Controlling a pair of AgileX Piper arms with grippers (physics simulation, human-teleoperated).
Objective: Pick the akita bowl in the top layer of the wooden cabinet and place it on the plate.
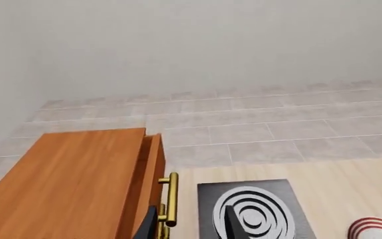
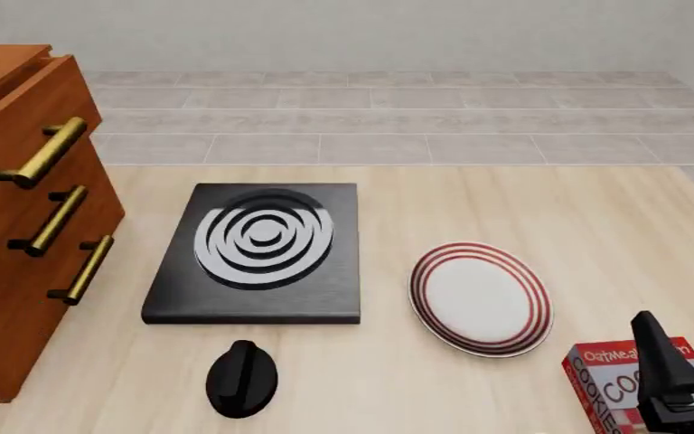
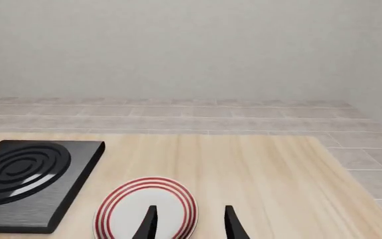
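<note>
The large reddish-brown wooden cabinet (image 2: 15, 217) stands at the table's nine o'clock edge in the front view, smooth-grained, with three drawers each bearing a brass bar handle. Its uppermost drawer, the top layer (image 2: 22, 108), stands slightly proud of the two below, a narrow gap showing behind its front in the left wrist view (image 1: 152, 164). The small patterned akita bowl shows in no view; whether it lies inside that drawer cannot be told.

At the table's centre lies a glossy black square slab (image 2: 259, 253) with white spiral rings. At its four o'clock, just beside but apart from it, rests the round white plate (image 2: 481, 297) with red concentric rings at its rim, smooth and bare. At the slab's six o'clock sits a shiny black knob-shaped object (image 2: 242, 378). At the plate's four o'clock is a red cookie box (image 2: 636, 389) with white lettering. The pale wood-grain table (image 2: 540, 208) meets grey floor tiles beyond.

The left gripper (image 1: 191, 223) shows two dark fingertips set apart, one close by the top brass handle (image 1: 169, 199), holding nothing. The right gripper (image 3: 189, 224) has its jaws parted and empty, hanging over the red cookie box
</note>
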